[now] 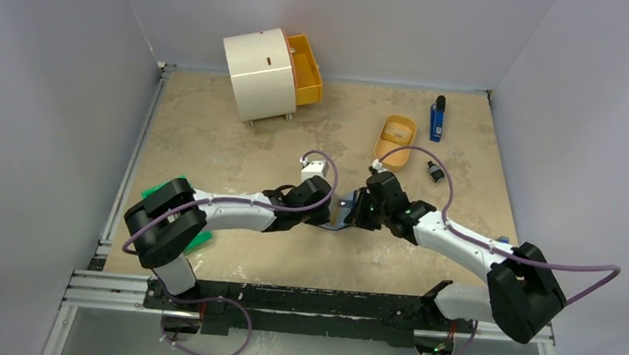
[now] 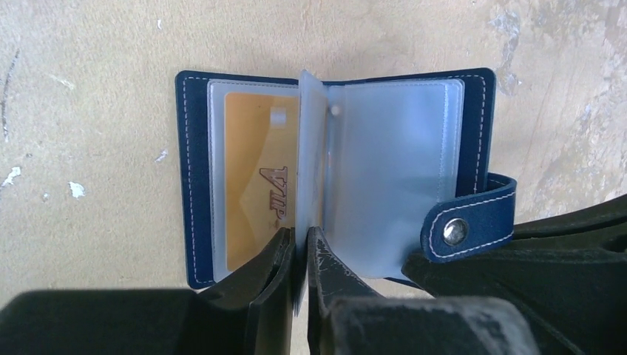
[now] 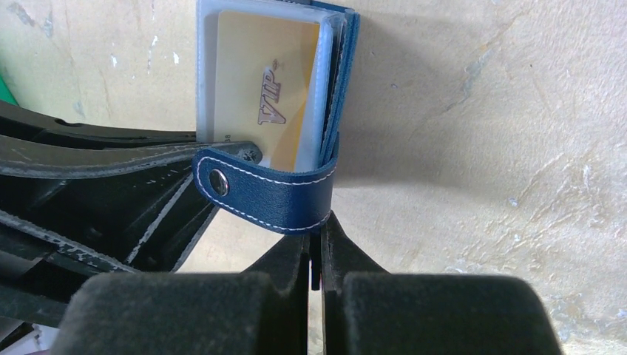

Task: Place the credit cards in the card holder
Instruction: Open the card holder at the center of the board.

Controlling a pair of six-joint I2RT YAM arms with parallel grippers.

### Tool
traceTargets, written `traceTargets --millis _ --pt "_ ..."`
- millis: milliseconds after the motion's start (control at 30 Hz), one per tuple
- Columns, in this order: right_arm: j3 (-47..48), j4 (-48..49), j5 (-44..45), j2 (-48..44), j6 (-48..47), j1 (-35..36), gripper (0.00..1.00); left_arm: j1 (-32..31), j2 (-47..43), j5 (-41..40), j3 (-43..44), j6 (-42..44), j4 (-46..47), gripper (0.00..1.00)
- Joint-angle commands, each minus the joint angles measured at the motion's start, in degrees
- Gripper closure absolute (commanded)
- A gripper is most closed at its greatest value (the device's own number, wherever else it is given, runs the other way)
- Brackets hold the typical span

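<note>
Mottled tabletop (image 2: 89, 59), stitched navy card holder (image 2: 194, 170), frosted sleeves (image 2: 392, 170), orange card (image 2: 251, 170)

The top external camera sits high above and behind the arm bases (image 1: 174, 275), looking down and forward over the whole speckled beige tabletop (image 1: 236, 163) from far off. The left wrist camera looks down past the left gripper (image 2: 299, 238), very close on the open dark navy-blue folding wallet (image 2: 194, 185). The right wrist camera looks past the right gripper (image 3: 319, 235) at that wallet's opposite, strapped edge, equally close. All three views share the wallet.
</note>
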Motion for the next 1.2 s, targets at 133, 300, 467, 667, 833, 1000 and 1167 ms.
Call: traceTargets --millis 133,300,467,667,833,1000,1167 --pt "-2.45 -0.55 0.46 -5.15 2.09 -0.01 0.86 0.13 -0.03 -5.00 0.34 -1.01 -1.78 1.00" --pt "-4.16 0.34 1.43 -6.85 3.50 -0.09 0.78 0.13 0.31 -5.56 -0.07 -1.37 -2.12 1.00" --pt "-4.15 1.65 0.83 -5.48 3.54 -0.18 0.83 0.11 -0.69 -5.67 -0.54 -1.49 -1.93 0.99" --pt "-3.29 3.59 -0.28 -4.35 3.67 -0.12 0.73 0.13 -0.57 -4.85 -0.06 -1.05 -1.97 0.99" --pt "-3.67 3.95 0.75 -5.86 3.89 -0.20 0.58 0.12 -0.31 -4.32 -0.49 -1.18 -1.27 1.00" --pt "-3.65 4.57 0.86 -5.35 5.55 -0.91 0.56 0.14 -0.49 -4.18 -0.69 -1.19 -1.00 1.00" --pt "-3.44 5.56 0.94 -3.71 7.55 -2.47 0.58 0.14 -0.50 -4.09 -0.79 -1.25 -1.05 1.00"
